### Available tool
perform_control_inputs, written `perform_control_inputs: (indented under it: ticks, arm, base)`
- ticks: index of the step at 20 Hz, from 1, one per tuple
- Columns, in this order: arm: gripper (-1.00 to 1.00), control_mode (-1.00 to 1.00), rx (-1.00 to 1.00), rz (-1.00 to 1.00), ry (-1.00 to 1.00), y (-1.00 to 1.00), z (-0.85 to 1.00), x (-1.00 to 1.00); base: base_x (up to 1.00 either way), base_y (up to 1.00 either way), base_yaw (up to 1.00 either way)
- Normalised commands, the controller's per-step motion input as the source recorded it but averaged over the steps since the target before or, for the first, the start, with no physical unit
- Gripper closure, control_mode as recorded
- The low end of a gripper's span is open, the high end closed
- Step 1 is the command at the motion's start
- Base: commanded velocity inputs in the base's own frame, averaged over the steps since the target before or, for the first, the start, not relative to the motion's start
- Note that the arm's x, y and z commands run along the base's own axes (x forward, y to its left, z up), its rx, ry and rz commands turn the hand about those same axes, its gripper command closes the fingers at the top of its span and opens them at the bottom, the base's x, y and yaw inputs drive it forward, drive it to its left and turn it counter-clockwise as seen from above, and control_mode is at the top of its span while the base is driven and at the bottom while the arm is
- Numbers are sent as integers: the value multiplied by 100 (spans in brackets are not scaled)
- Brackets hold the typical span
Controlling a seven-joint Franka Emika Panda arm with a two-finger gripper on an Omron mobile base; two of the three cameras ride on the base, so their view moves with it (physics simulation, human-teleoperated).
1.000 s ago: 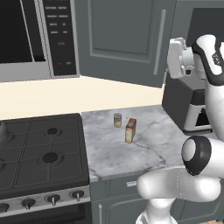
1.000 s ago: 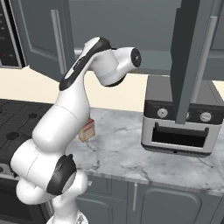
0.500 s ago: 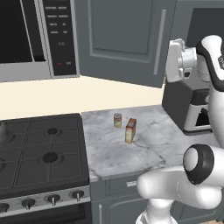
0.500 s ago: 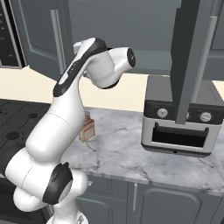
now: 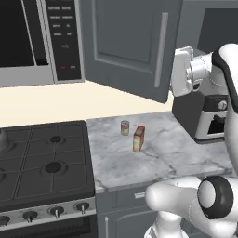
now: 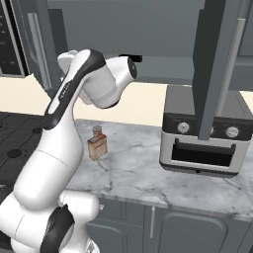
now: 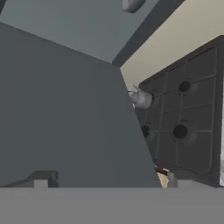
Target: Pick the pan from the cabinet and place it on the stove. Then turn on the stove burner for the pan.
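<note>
While I hold the arm raised by the open cabinet (image 5: 125, 46), the gripper (image 7: 104, 178) has its jaws spread wide with nothing between them, its tips close against the grey door panel. I cannot make out the pan. Stove (image 5: 44, 160): low and to the left, well apart from the gripper. Counter (image 5: 158, 153), right of stove: small tin can (image 5: 124, 128), carton (image 5: 138, 138) just beside it, toaster oven (image 6: 205, 136) far right.
</note>
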Motion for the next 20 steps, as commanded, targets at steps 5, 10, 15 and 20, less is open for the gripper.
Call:
perform_control_inputs:
  ticks: [5,10,15,20]
  arm:
    - [-100,-100,0,11,0,63,0,-71]
    - [-100,-100,0,6,1,73,0,-46]
    - [-100,-100,0,3,4,82,0,-25]
    - [-100,-100,0,0,7,84,0,-2]
  base:
    - [0,0,0]
    - [0,0,0]
    - [0,0,0]
    - [0,0,0]
